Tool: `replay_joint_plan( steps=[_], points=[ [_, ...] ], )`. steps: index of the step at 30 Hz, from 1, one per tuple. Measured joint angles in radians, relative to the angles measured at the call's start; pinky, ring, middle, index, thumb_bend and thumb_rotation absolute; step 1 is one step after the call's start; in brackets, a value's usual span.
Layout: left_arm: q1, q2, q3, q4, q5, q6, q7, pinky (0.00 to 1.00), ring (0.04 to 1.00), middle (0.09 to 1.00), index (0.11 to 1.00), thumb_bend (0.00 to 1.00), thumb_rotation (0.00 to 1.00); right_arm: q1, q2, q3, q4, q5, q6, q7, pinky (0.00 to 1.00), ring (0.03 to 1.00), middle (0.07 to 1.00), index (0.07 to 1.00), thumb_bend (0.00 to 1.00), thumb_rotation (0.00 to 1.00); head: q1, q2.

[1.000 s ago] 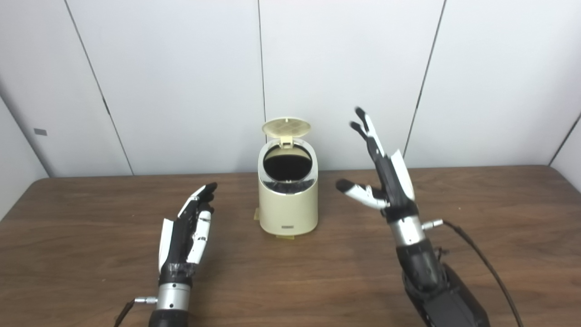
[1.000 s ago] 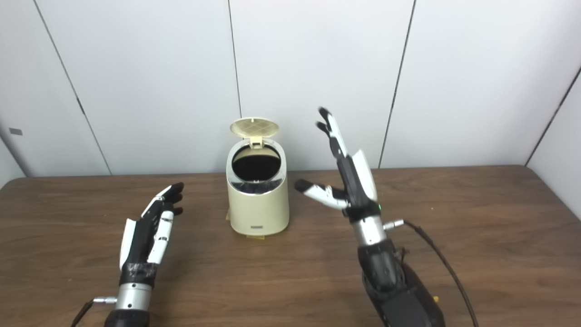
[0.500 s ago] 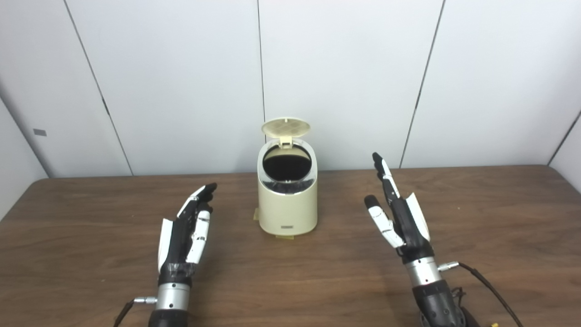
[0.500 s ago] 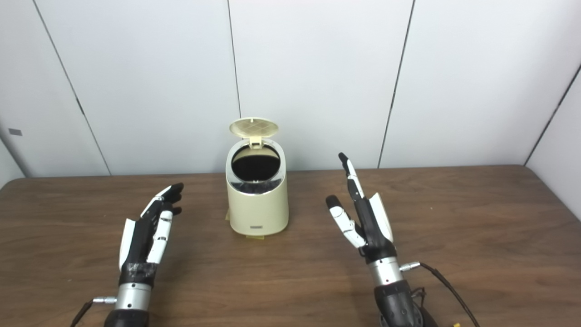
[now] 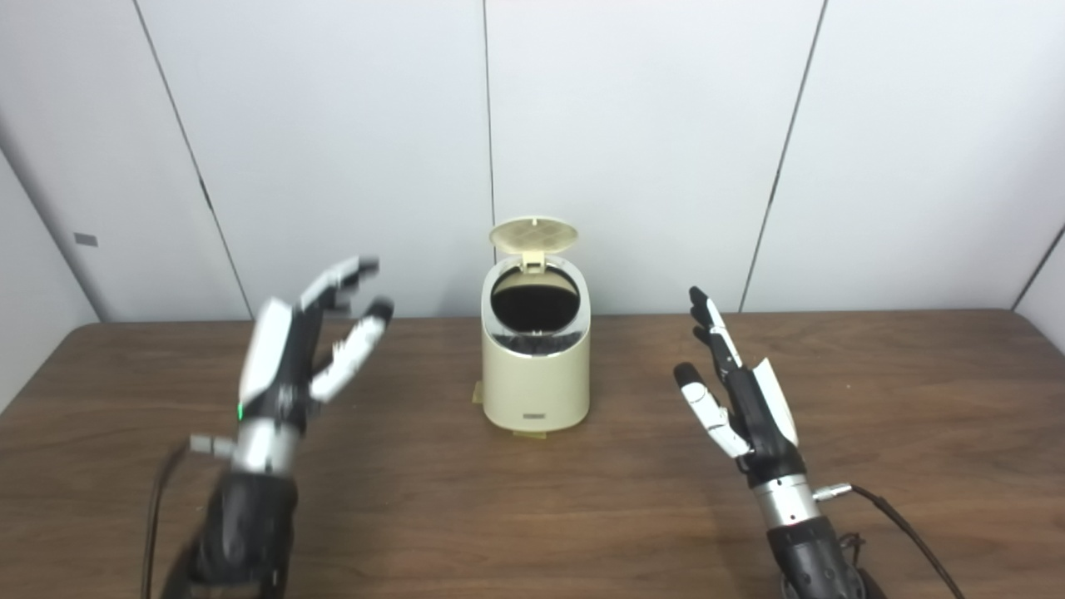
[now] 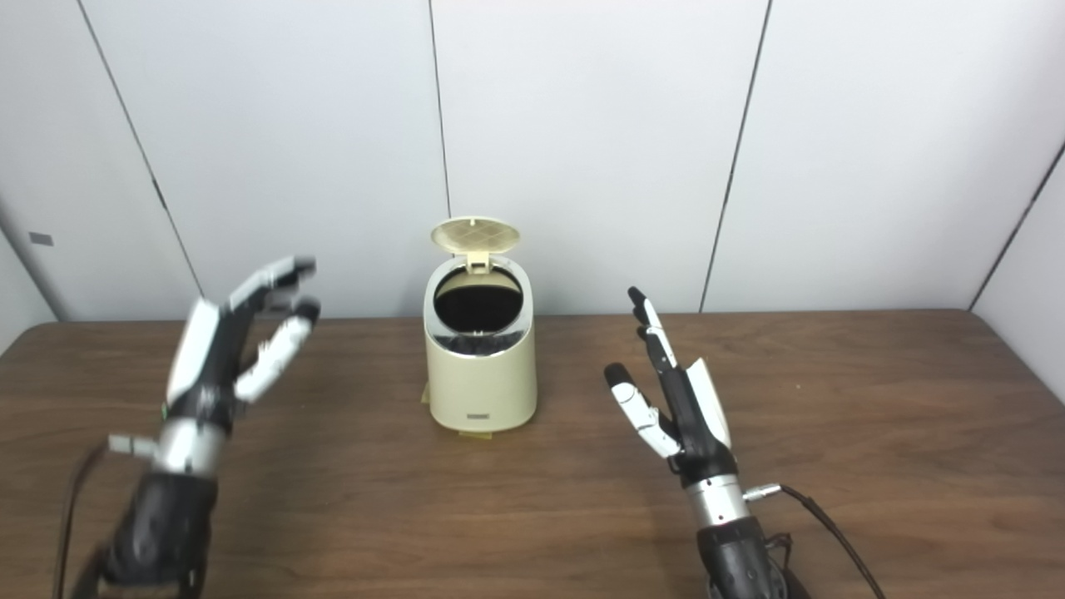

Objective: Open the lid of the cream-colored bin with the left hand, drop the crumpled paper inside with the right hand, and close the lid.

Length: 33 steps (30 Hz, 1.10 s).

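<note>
The cream-colored bin (image 5: pixel 537 374) stands upright at the middle of the wooden table (image 5: pixel 899 391). Its round lid (image 5: pixel 533 235) is tipped up and back, and the dark opening (image 5: pixel 535 307) shows. No crumpled paper is visible anywhere, and the inside of the bin is too dark to read. My left hand (image 5: pixel 304 349) is raised above the table to the left of the bin, open, fingers spread and a little blurred. My right hand (image 5: pixel 740 391) is low to the right of the bin, open, fingers pointing up, holding nothing.
A small tan piece (image 5: pixel 477 393) pokes out from under the bin's base at the left. White wall panels (image 5: pixel 649 141) stand right behind the table. A black cable (image 5: pixel 907 532) trails from my right wrist across the front right of the table.
My right hand dropped from beside the bin's top down toward the table and drew back. In the last half second my left hand rose higher above the table. The view shifted slightly.
</note>
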Motion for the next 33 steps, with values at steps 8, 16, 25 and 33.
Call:
replay_joint_plan(
  steps=[8,16,25,33],
  points=[
    [-0.306,0.059,-0.127,-0.043,0.190,0.217,-0.185,1.00,0.971,0.881,0.800,0.96,1.00,-0.002,0.018,-0.008,0.004,-0.014,0.000,0.000,0.95,0.986,0.996,0.980,0.23,0.94,0.005,0.005],
    [-0.415,0.075,-0.256,0.064,0.282,0.266,-0.321,1.00,0.941,0.838,0.782,0.96,1.00,0.000,0.021,-0.018,0.002,-0.014,0.000,0.006,0.93,0.957,0.992,0.976,0.23,0.87,0.003,0.002],
    [-0.423,0.050,-0.348,0.125,0.370,0.242,-0.326,1.00,0.936,0.846,0.802,0.95,1.00,0.005,0.036,-0.032,-0.010,-0.012,0.005,0.017,0.91,0.954,0.985,0.973,0.22,0.84,-0.006,0.000],
    [-0.375,0.038,-0.351,0.125,0.412,0.246,-0.328,1.00,0.951,0.915,0.824,0.99,1.00,0.009,0.039,-0.035,-0.015,-0.015,0.006,0.018,0.90,0.954,0.987,0.975,0.22,0.86,-0.003,-0.002]
  ],
)
